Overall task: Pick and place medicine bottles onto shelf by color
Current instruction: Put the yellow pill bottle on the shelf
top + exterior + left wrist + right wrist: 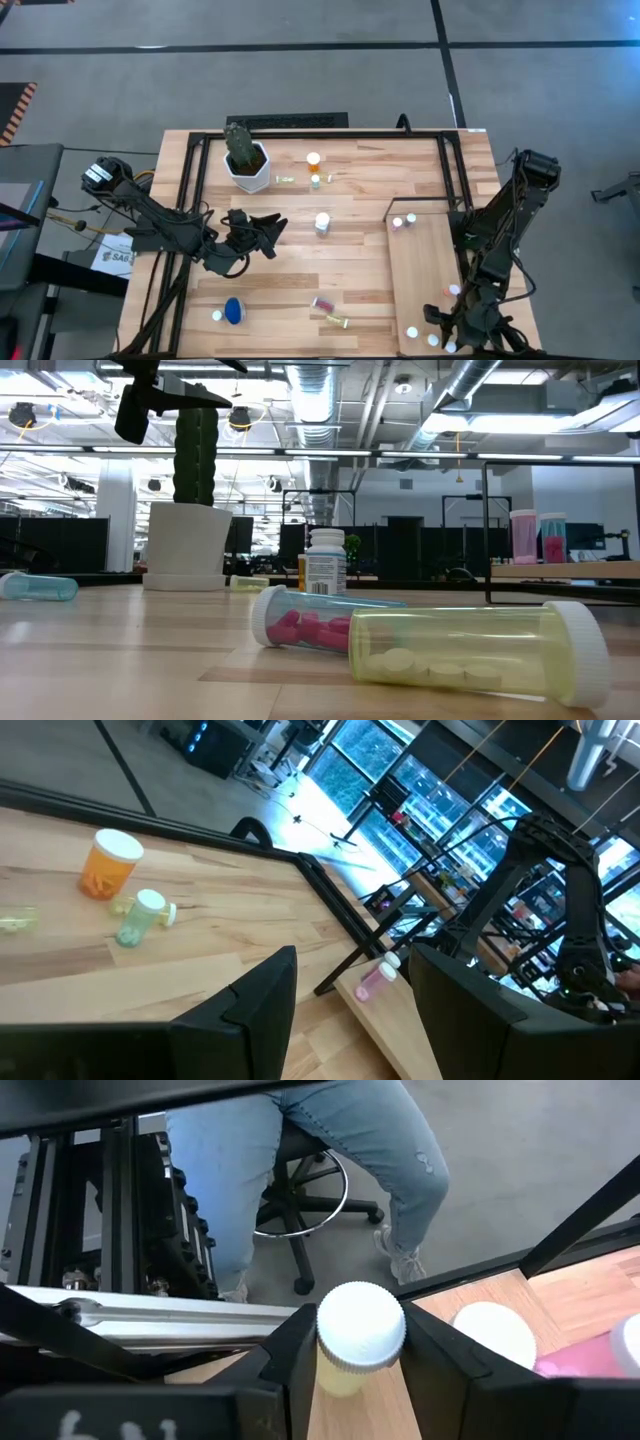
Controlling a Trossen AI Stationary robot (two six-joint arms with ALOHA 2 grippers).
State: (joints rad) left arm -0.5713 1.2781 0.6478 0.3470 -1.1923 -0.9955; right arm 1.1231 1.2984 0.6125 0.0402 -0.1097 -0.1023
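Setting down a yellow-green bottle [352, 1342] on the shelf [418, 275], our right gripper [352, 1365] has its jaws closed against the bottle's sides just under the white cap, at the shelf's near end beside a second white-capped bottle [493, 1332] and a pink one [610, 1355]. We judge the placement nearly done, so the sound course is to make sure the base sits flat on the shelf before the jaws part, then lift straight up so neither neighbour gets nudged. That end of the shelf lies close to the worktop [350, 200] edge and the black frame rail [452, 170], and a seated person's legs [330, 1140] lie just beyond, leaving little room outward; the middle of the shelf is bare and gives us the freer way out. Our left gripper [268, 232] waits well away from the shelf, jaws parted and holding nothing, near the loose bottles still on the worktop.
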